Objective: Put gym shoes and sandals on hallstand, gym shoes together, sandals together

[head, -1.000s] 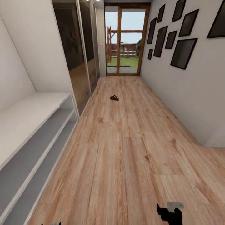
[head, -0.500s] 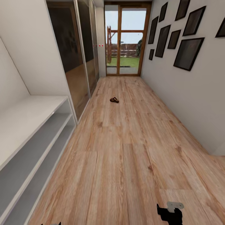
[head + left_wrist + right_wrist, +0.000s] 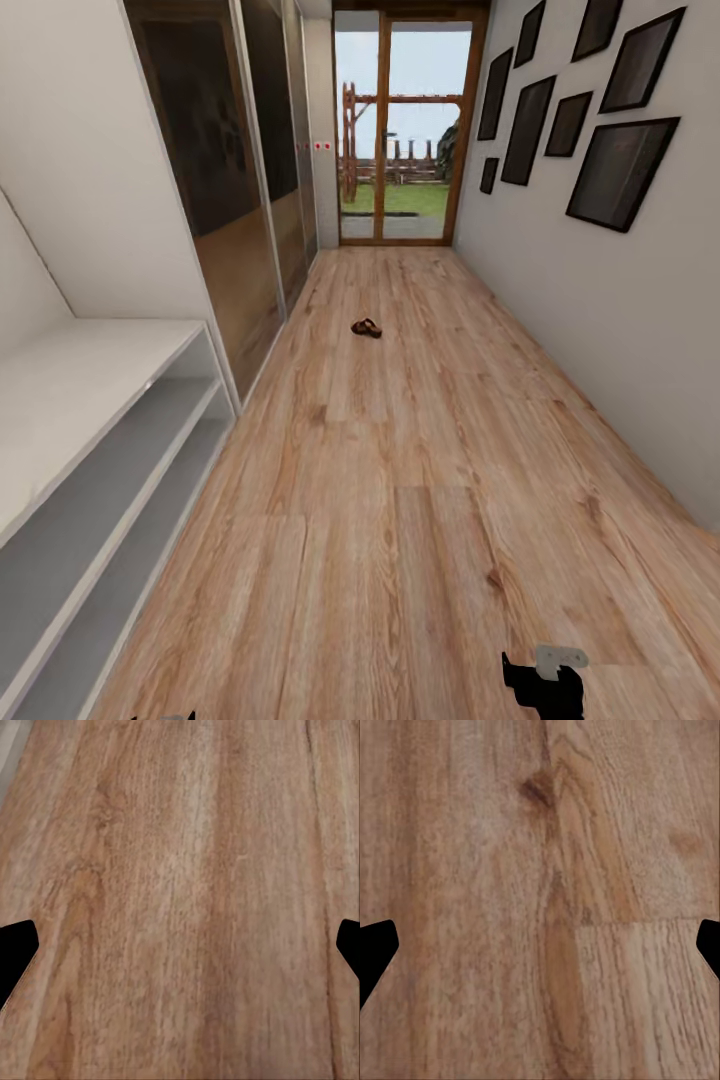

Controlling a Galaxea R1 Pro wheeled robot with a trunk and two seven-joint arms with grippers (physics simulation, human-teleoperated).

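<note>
Far down the corridor floor (image 3: 400, 480) lies a small dark-brown sandal (image 3: 366, 328), too small to tell whether it is one or a pair. The pale grey hallstand (image 3: 90, 400) runs along the left wall, both tiers bare where they show. The gym shoes are out of view. My right gripper (image 3: 545, 685) hangs low at the bottom of the head view, far from the sandal. In the wrist views the left gripper (image 3: 180, 945) and right gripper (image 3: 540, 945) are both open, black fingertips (image 3: 15, 952) (image 3: 375, 952) wide apart over bare planks.
Mirrored sliding doors (image 3: 230, 200) follow the hallstand on the left. The right wall (image 3: 600, 300) carries several dark picture frames. A glass door (image 3: 400, 130) with a wooden frame closes the corridor's far end, with a garden beyond it.
The whole head view has shifted: the camera moved along the corridor and the hallstand slid toward the left edge. The sandal lies where it was. Both arms hold their pose.
</note>
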